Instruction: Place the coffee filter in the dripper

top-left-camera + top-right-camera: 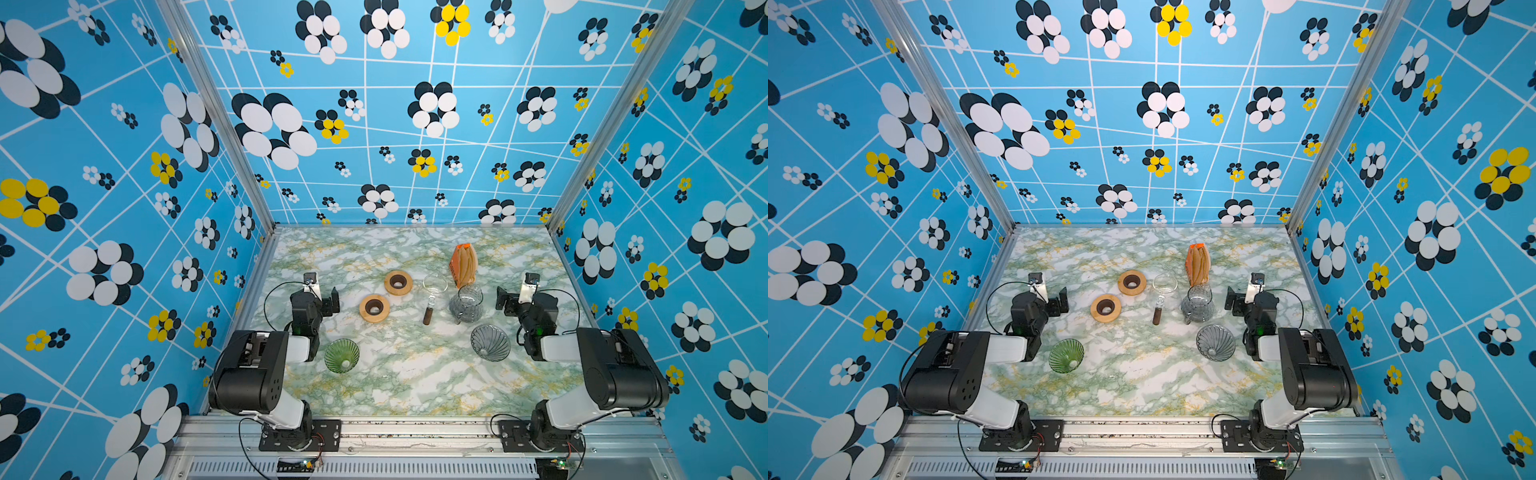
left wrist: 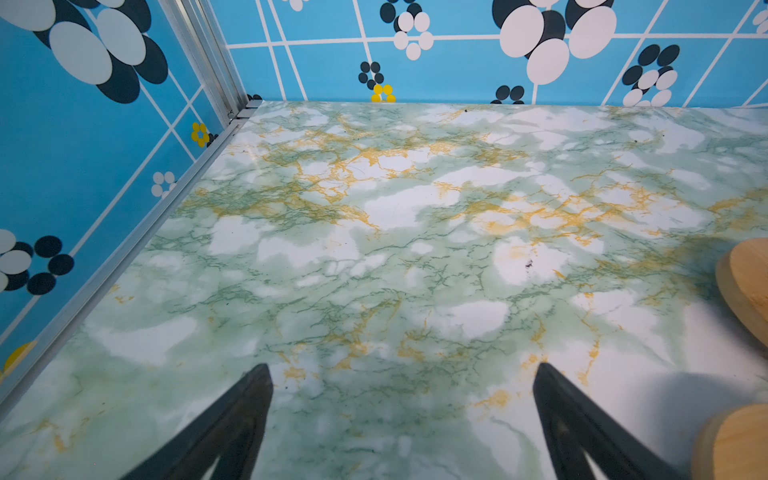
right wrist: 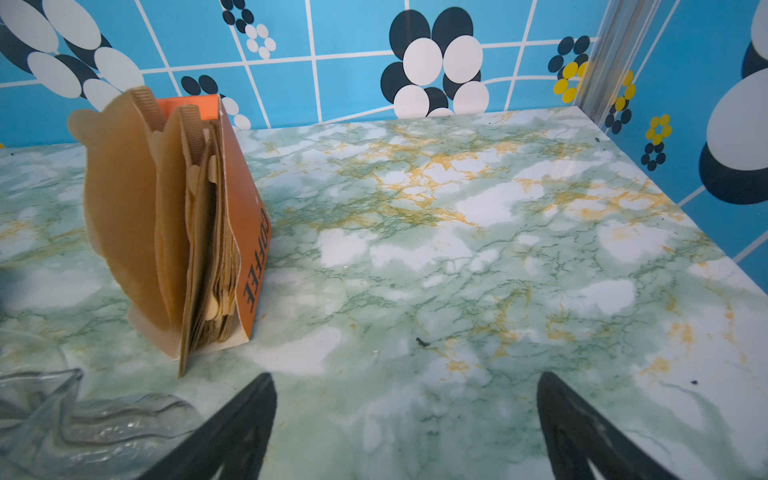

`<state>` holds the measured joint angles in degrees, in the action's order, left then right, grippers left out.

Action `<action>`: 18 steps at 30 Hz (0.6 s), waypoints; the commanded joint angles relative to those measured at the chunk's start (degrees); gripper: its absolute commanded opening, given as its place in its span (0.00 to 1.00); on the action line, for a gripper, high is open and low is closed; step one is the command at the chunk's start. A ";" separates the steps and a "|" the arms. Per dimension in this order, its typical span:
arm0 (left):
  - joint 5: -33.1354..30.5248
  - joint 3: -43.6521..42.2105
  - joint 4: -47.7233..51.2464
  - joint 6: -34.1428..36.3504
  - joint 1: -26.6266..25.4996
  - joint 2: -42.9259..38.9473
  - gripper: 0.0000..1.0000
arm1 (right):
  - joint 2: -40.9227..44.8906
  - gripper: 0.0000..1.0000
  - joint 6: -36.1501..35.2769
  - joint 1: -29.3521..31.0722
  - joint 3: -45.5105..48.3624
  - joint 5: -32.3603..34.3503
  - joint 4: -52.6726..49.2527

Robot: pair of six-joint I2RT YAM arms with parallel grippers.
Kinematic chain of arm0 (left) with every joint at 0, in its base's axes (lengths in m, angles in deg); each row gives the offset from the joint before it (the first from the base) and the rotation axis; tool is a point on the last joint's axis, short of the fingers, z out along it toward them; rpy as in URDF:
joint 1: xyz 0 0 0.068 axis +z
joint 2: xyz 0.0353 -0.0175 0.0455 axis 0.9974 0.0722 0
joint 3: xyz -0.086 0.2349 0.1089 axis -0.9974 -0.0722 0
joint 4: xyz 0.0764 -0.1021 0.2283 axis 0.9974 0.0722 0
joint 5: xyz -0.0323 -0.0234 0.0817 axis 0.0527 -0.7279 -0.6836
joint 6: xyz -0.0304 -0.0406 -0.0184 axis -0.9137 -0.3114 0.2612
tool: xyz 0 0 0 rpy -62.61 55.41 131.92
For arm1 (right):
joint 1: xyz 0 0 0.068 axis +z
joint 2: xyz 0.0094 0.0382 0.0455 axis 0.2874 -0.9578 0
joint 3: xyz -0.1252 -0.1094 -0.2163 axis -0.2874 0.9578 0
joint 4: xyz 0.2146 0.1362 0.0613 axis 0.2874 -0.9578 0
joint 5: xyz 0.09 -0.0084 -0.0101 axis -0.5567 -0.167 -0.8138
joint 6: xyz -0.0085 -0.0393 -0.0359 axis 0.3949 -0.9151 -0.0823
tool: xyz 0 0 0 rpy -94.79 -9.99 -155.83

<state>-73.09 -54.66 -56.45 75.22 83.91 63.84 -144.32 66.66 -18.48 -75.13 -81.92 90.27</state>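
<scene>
While left fingers [image 2: 232,415] and right fingers [image 3: 241,424] gape wide and empty, filters [image 1: 465,266] stand boxed at one o'clock on the worktop [image 1: 415,374], grey dripper [image 1: 490,343] at four; tightly packed sheets may lift together.

Text: "COFFEE", 1 word, black caps.
On: outer side wall of orange box [image 3: 247,199], the box w/ brown coffee filters [image 3: 124,208] standing in it.
Dir: letters turned sideways, running down the wall twd the table.
1st letter: at the wall's curved edge, less clear than the rest.
Seen: right wrist view only; both top views too small to read.
</scene>
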 commanded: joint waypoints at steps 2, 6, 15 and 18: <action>0.78 0.83 -0.34 1.25 -0.24 0.14 0.99 | 0.12 0.99 0.57 0.29 -0.07 1.78 1.58; 0.64 -0.97 -3.66 1.35 -0.52 0.04 0.99 | 0.08 0.99 0.76 0.29 1.48 1.99 4.50; 0.48 -1.42 -4.53 1.50 -0.58 0.04 0.99 | -0.09 0.99 1.06 0.24 2.47 2.25 6.64; 0.10 -0.86 -3.35 1.29 -0.59 -0.37 0.99 | 0.29 0.99 0.98 0.27 2.34 2.10 6.18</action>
<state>-72.89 -55.84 -59.86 76.00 83.69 63.84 -144.32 67.07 -18.48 -72.96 -80.63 95.19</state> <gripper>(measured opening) 0.990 0.994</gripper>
